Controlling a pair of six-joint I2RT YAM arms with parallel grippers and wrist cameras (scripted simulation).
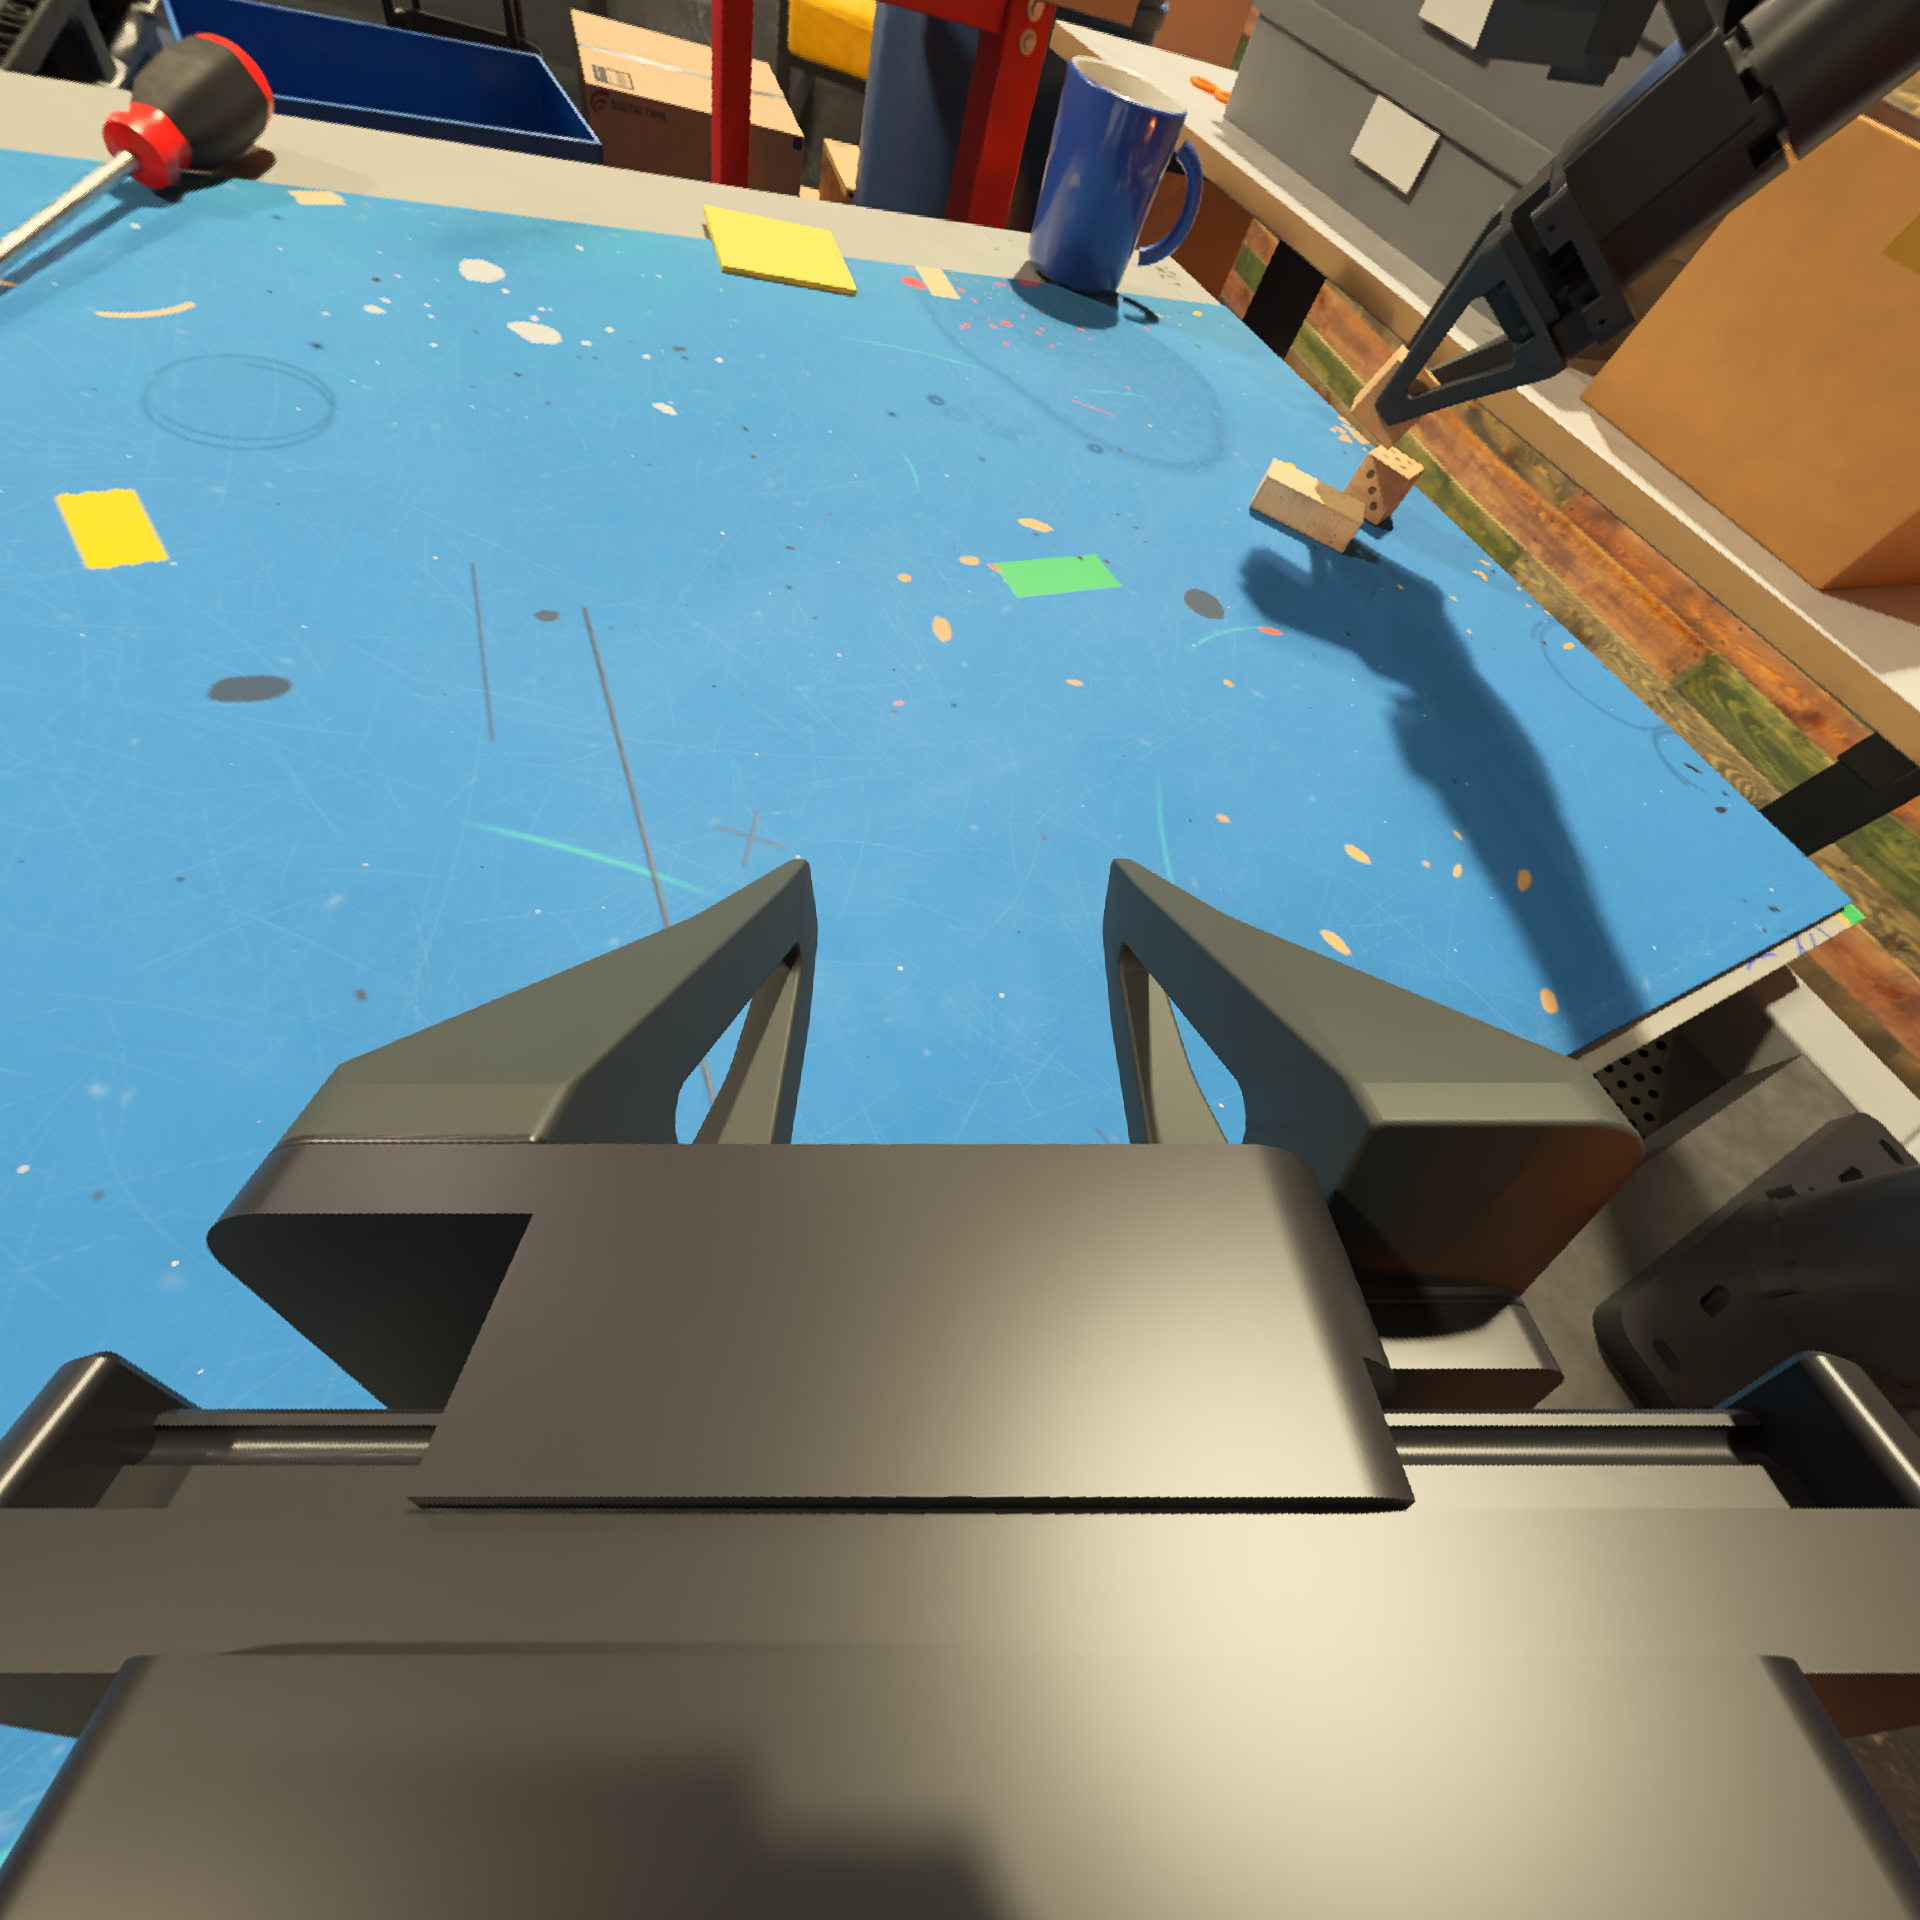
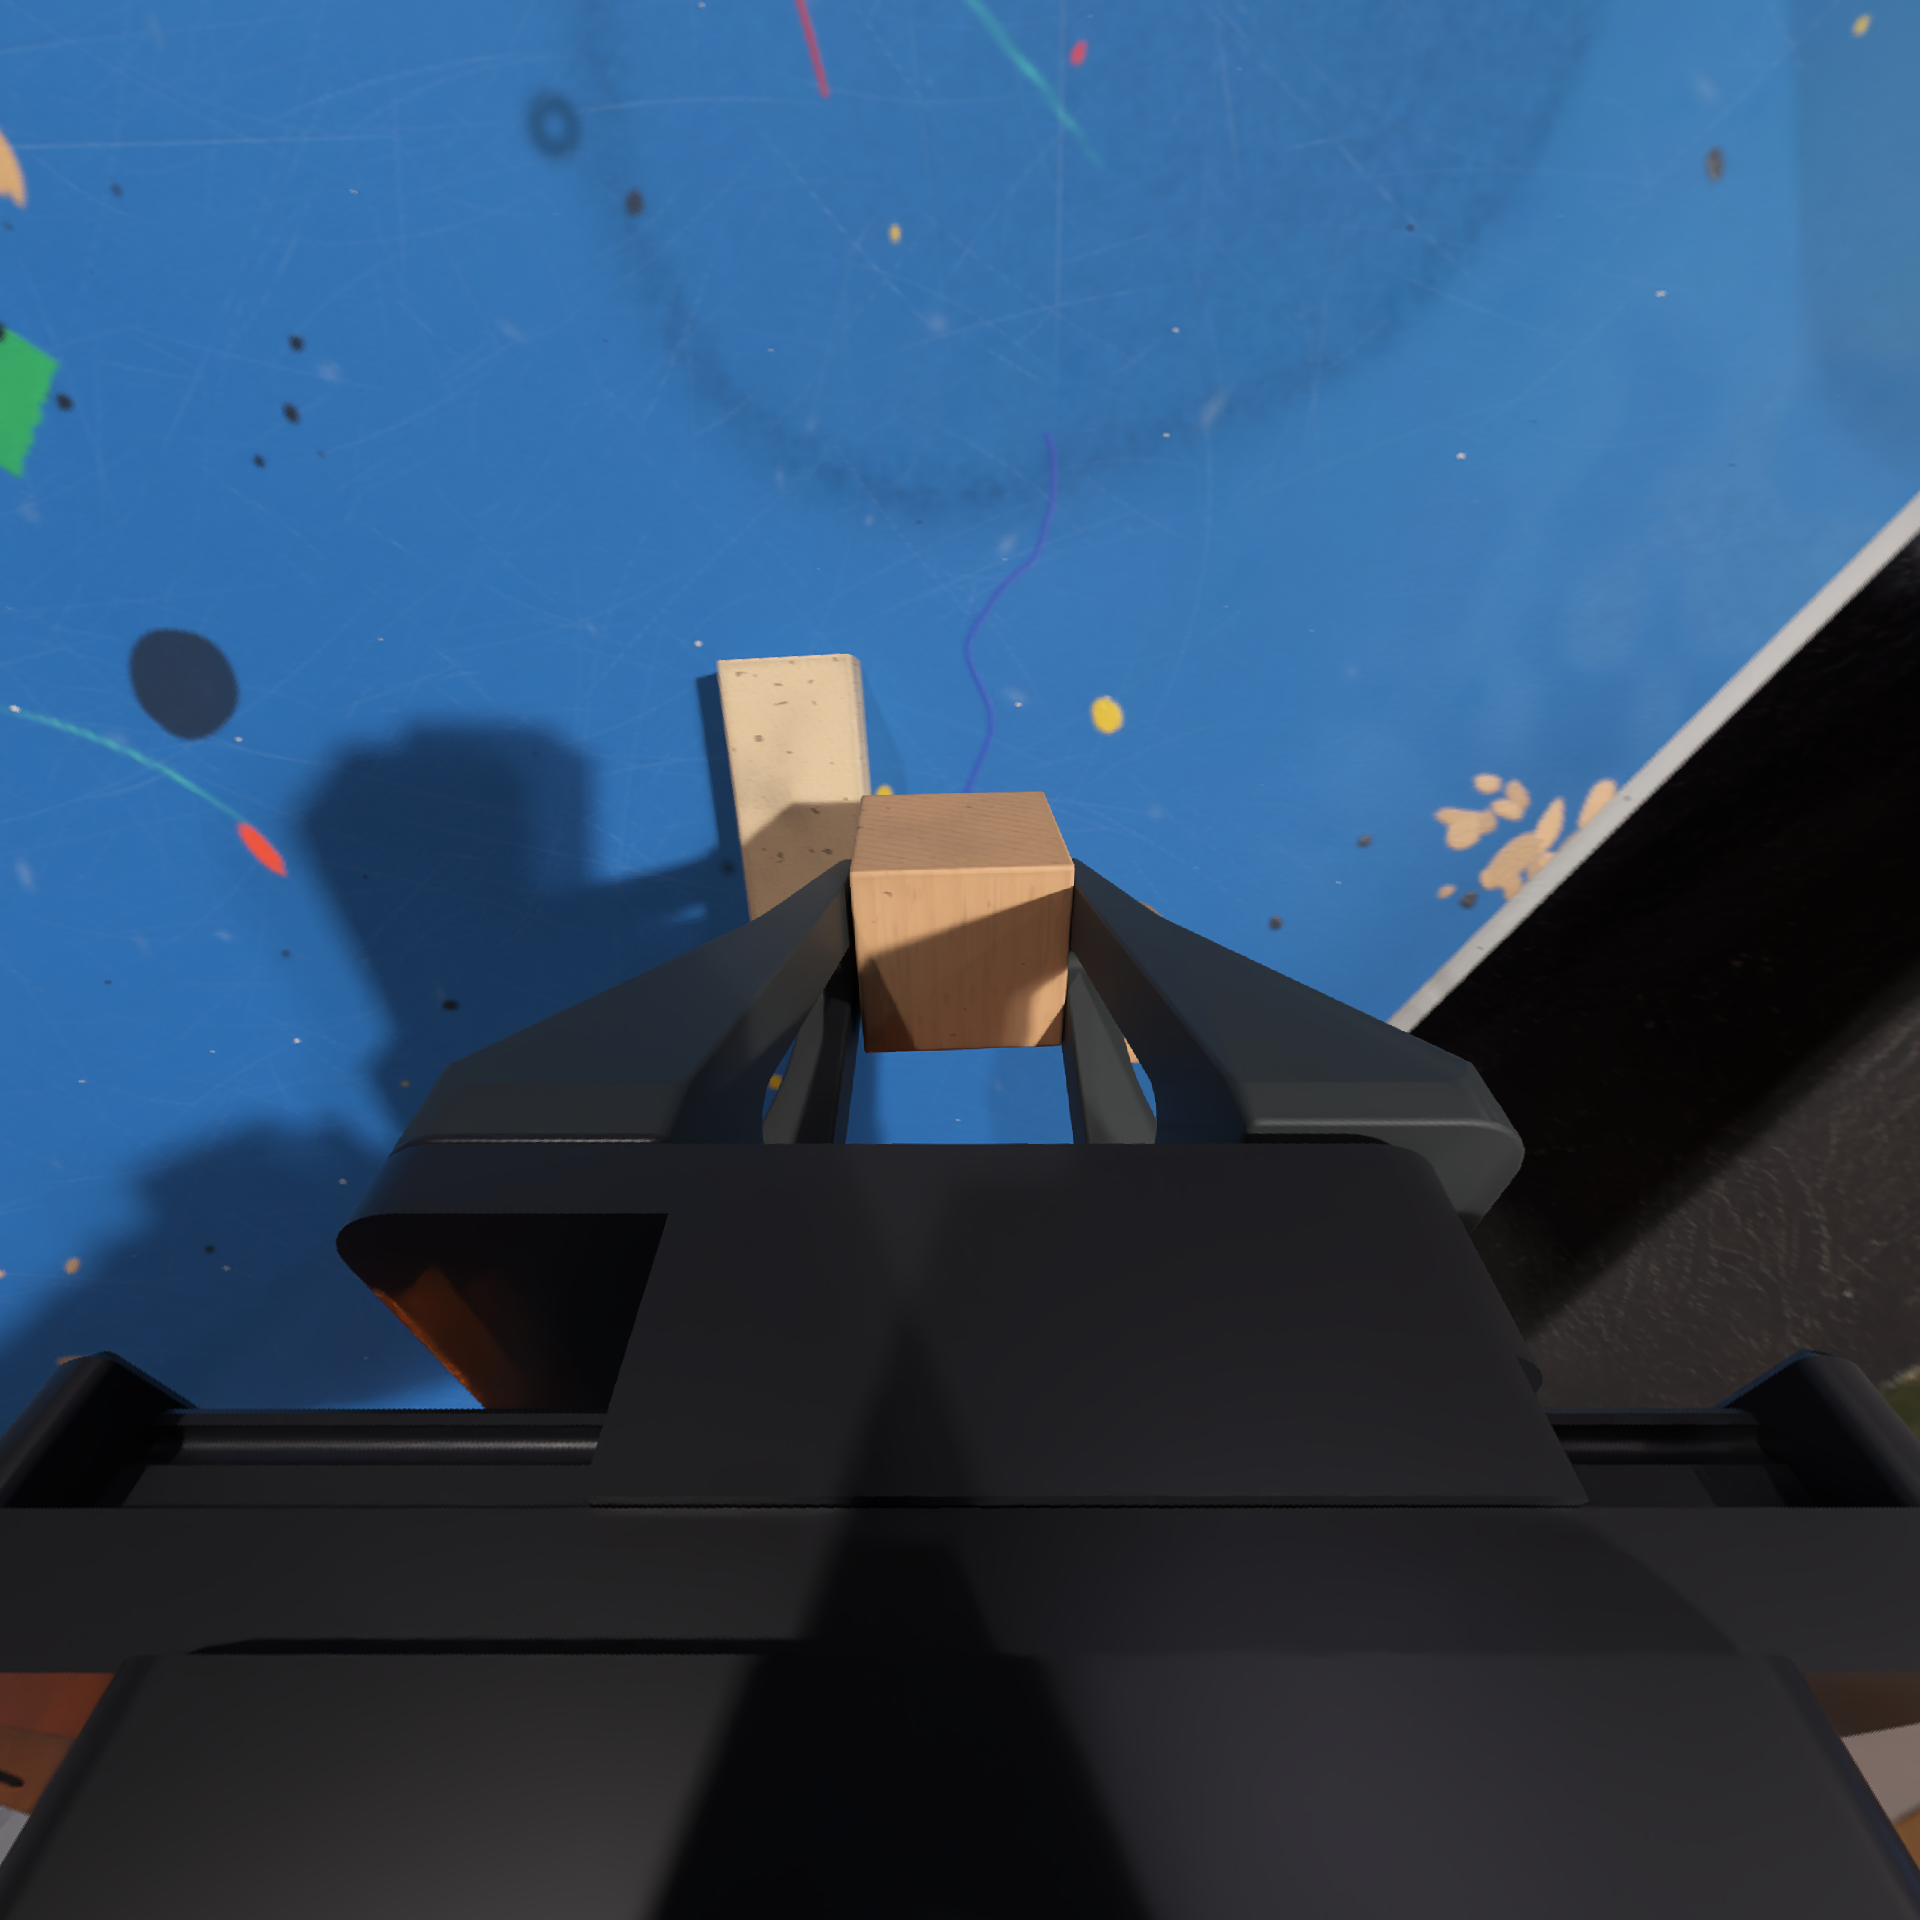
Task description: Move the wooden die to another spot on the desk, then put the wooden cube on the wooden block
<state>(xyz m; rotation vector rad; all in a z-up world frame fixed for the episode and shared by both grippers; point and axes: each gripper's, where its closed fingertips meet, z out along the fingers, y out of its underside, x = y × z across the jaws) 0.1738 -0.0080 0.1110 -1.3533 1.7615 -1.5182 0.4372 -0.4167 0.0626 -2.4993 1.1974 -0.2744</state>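
My right gripper (image 2: 961, 883) is shut on a plain wooden cube (image 2: 961, 935) and holds it above the blue mat. A pale wooden block (image 2: 795, 769) lies flat on the mat just beyond and left of the cube. In the left wrist view the block (image 1: 1309, 504) lies near the mat's right edge, with a dotted wooden die (image 1: 1382, 483) touching its right end. The right gripper (image 1: 1392, 405) hovers above them with the cube (image 1: 1374, 395). My left gripper (image 1: 961, 894) is open and empty over the middle of the mat, far from the block.
A blue mug (image 1: 1107, 177), a yellow pad (image 1: 779, 249) and a red-and-black screwdriver (image 1: 187, 104) sit along the far edge. The mat's right edge (image 1: 1558, 644) runs close behind the die. A cardboard box (image 1: 1766, 364) stands on a bench beyond.
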